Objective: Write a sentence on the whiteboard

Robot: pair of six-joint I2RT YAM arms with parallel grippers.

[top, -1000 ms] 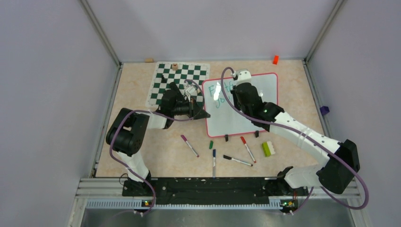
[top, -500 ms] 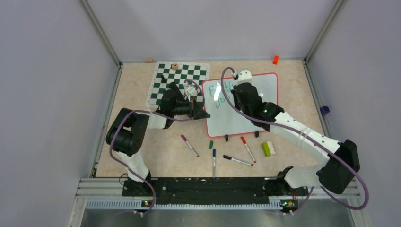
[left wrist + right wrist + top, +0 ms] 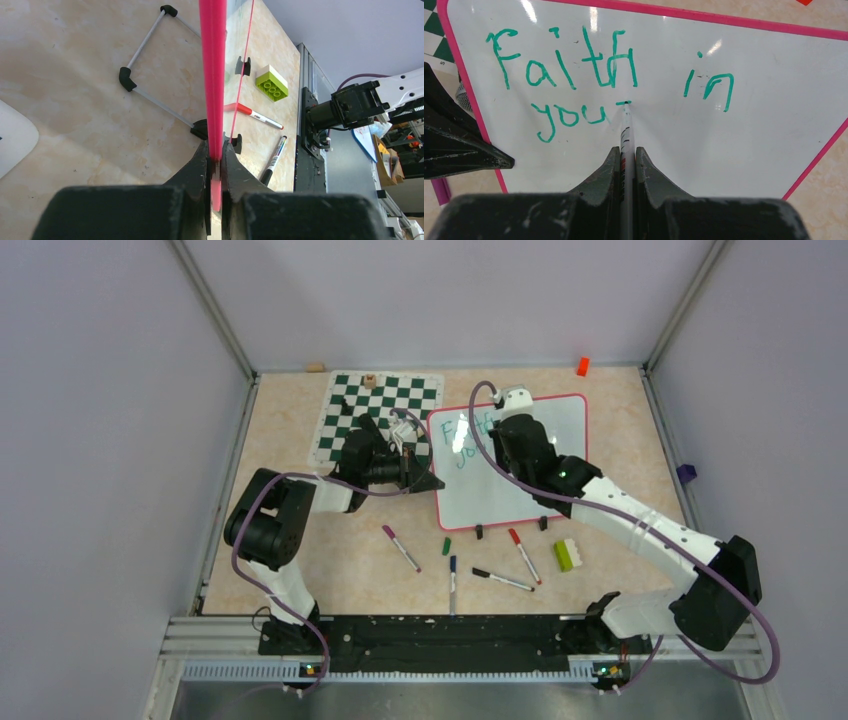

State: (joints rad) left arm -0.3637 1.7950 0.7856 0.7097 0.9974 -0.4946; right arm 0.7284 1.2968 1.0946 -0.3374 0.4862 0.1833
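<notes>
At the far left lies the chess mat [image 3: 380, 408]. Just right of it, my left gripper [image 3: 215, 162] is pinched tight on the whiteboard [image 3: 530, 475], clamping the pink frame along its left edge (in the wrist view the frame runs as a thin strip straight up between my fingers). The board sits right of centre on the table. The sentence [image 3: 558, 71] reads "faith in" on the top line, with "you" and one more stroke below. My right gripper [image 3: 626, 152] is closed on a marker [image 3: 626, 131], whose tip touches the board at a short teal dash just right of "you". A green brick [image 3: 567, 554] lies nearer me, off the board's front right.
</notes>
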